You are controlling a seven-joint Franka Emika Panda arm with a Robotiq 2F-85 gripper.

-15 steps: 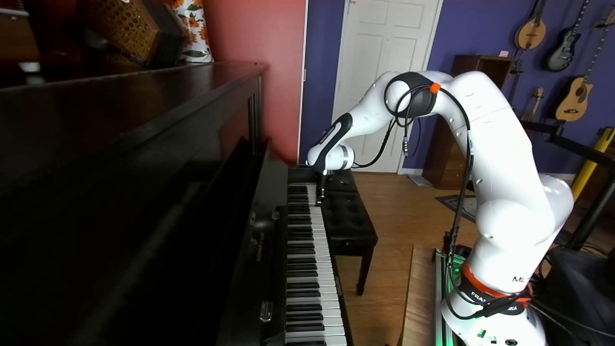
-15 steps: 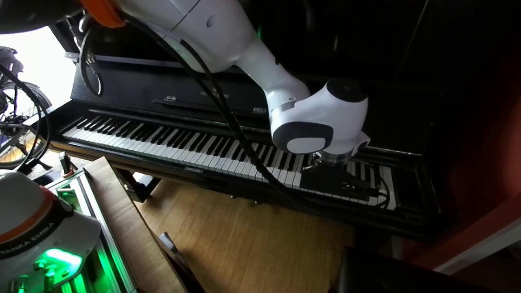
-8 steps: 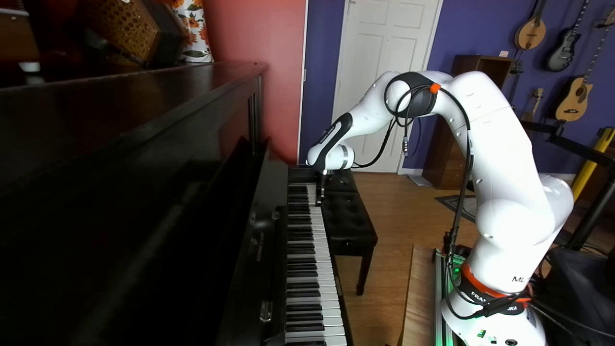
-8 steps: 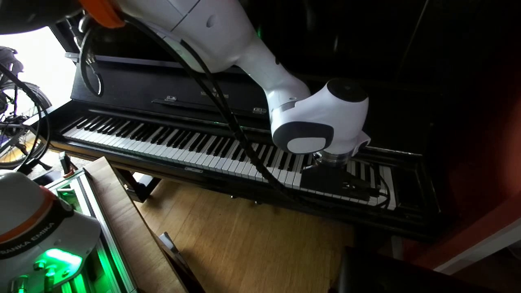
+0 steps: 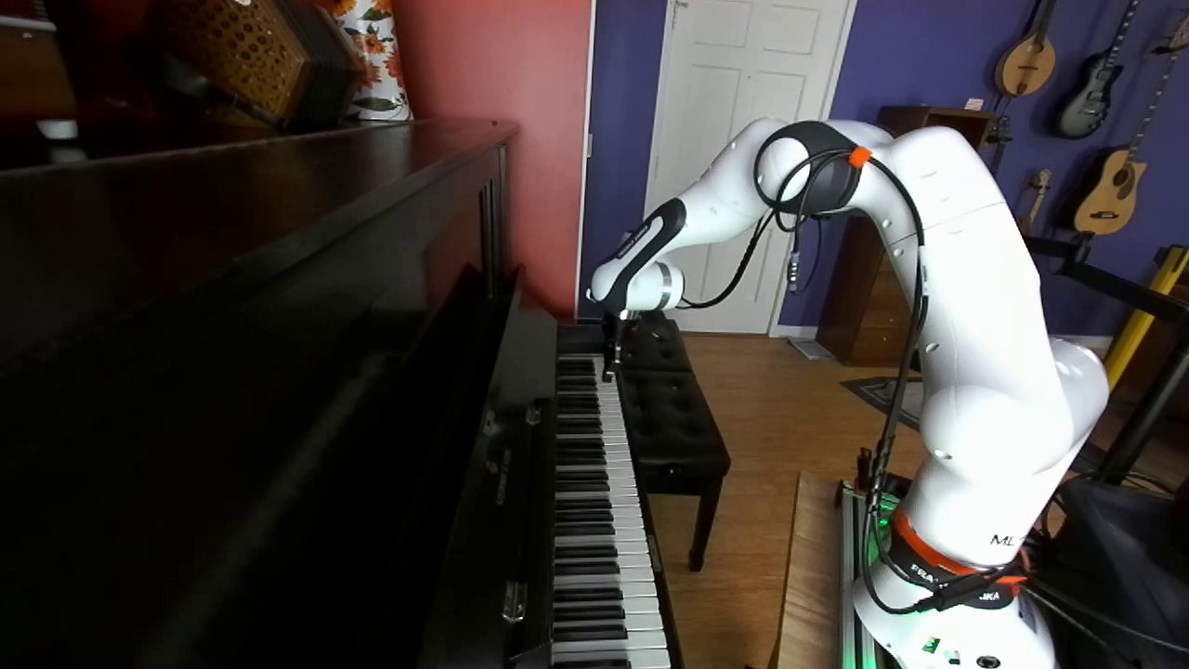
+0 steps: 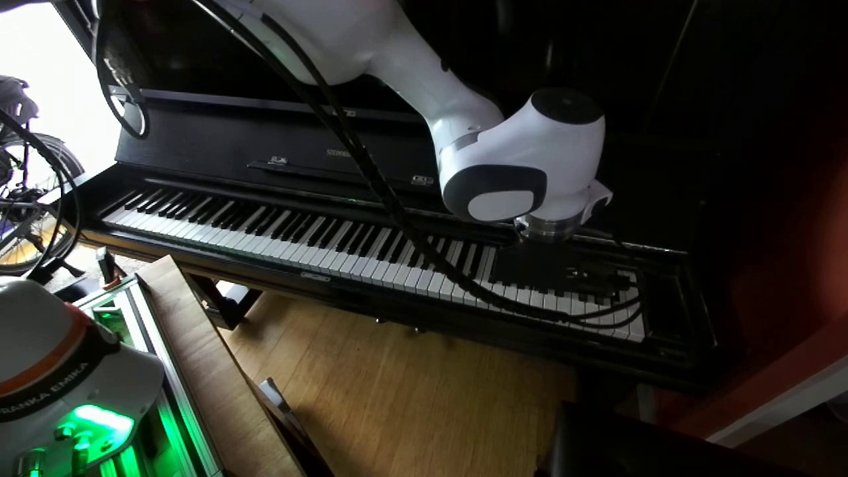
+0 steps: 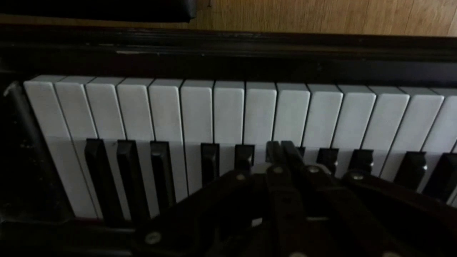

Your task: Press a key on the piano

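The dark upright piano (image 5: 520, 390) shows in both exterior views (image 6: 225, 142), with its long row of white and black keys. In the wrist view the keys (image 7: 228, 114) at one end of the row spread across the picture. My gripper (image 7: 280, 142) is dark, with its two fingertips side by side and nothing seen between them. In that view the tips overlap a black key and the white keys beside it. In both exterior views the gripper (image 5: 609, 373) is over the far end of the keyboard (image 6: 616, 285). Whether the tips touch a key cannot be told.
A black padded bench (image 5: 673, 418) stands along the keyboard's front edge, partly seen in the wrist view (image 7: 107, 9). The piano's end block (image 7: 21, 160) borders the last white key. A wooden table (image 6: 218, 384) carries the arm's base. A black cable (image 6: 391, 205) hangs across the keys.
Between half a second ago and now, the arm has risen and the gripper has moved up and back over the keys, away from their front edge. Before that it held still.
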